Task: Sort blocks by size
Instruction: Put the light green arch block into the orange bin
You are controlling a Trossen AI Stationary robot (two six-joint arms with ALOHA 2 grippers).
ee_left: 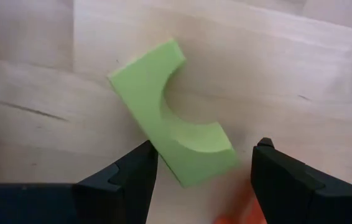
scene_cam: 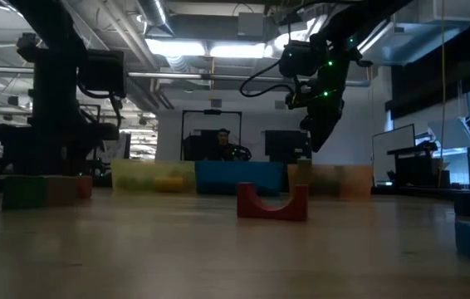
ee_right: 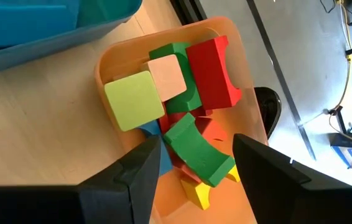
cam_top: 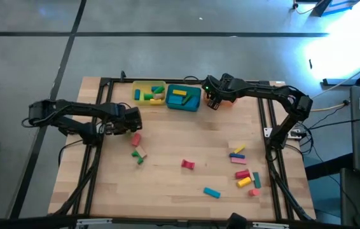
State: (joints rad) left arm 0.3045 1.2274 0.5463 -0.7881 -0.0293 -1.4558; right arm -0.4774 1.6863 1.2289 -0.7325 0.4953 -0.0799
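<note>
My left gripper (cam_top: 131, 122) is open, low over the table's left part. In the left wrist view a light green arch block (ee_left: 171, 134) lies flat on the wood, its near end between my two fingers (ee_left: 132, 180). A red block (cam_top: 136, 138) lies just beside it. My right gripper (cam_top: 213, 100) is open above the orange tray (ee_right: 241, 74) at the far edge. The tray holds several blocks, and a dark green arch (ee_right: 196, 151) lies on top of the pile below the fingers. Loose blocks lie on the table, among them a red arch (cam_top: 187, 165) and a blue bar (cam_top: 212, 192).
A yellow tray (cam_top: 143, 86) and a teal tray (cam_top: 191, 105) with blocks stand at the far edge, left of the orange one. A tan and green pair (cam_top: 138, 156) lies near my left gripper. A cluster of blocks (cam_top: 243, 175) lies at the right. A person (scene_cam: 222, 143) sits beyond the table.
</note>
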